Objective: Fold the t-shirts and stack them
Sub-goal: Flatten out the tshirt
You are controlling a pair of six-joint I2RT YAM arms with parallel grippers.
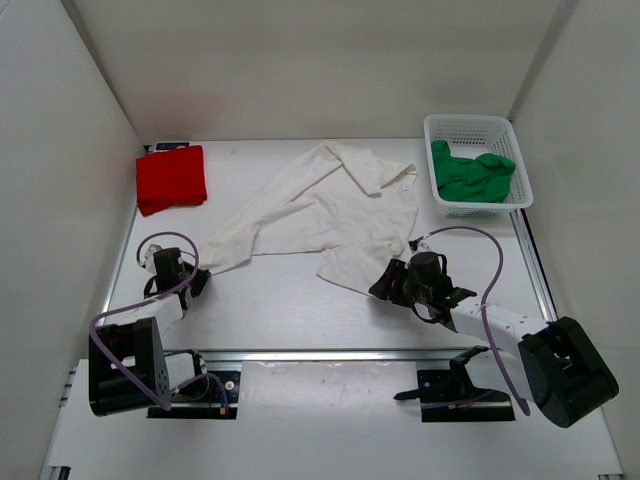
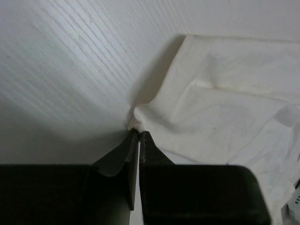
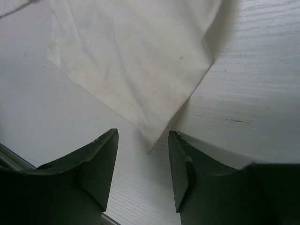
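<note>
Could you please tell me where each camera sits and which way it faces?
Top external: above and behind the bases, looking down at the table; both arms show.
Left wrist: on the left arm, looking along the left gripper, shut on a white t-shirt corner.
Right wrist: on the right arm, looking past the open right gripper at another corner.
Shared: all three see the white t-shirt.

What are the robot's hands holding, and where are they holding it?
The left gripper pinches the white shirt by a corner. The right gripper is open and holds nothing; another corner lies between its fingers.
</note>
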